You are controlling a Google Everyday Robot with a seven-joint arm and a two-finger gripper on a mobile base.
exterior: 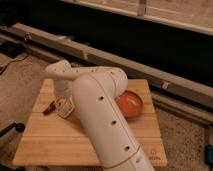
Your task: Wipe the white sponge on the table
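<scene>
The table [45, 142] is a pale wooden square of planks standing on a speckled floor. The white sponge [65, 108] is a small off-white block lying on the table's left half. My gripper [62, 101] comes down from the white wrist right over the sponge, and its tip merges with the block. Whether it holds the sponge or only rests at it does not show. My thick white arm [102, 120] rises from the bottom edge and hides the table's middle.
A small red elongated object [49, 108] lies just left of the sponge. An orange bowl [131, 103] sits on the table's right half, partly behind my arm. A long grey rail [150, 70] and a dark wall run behind the table.
</scene>
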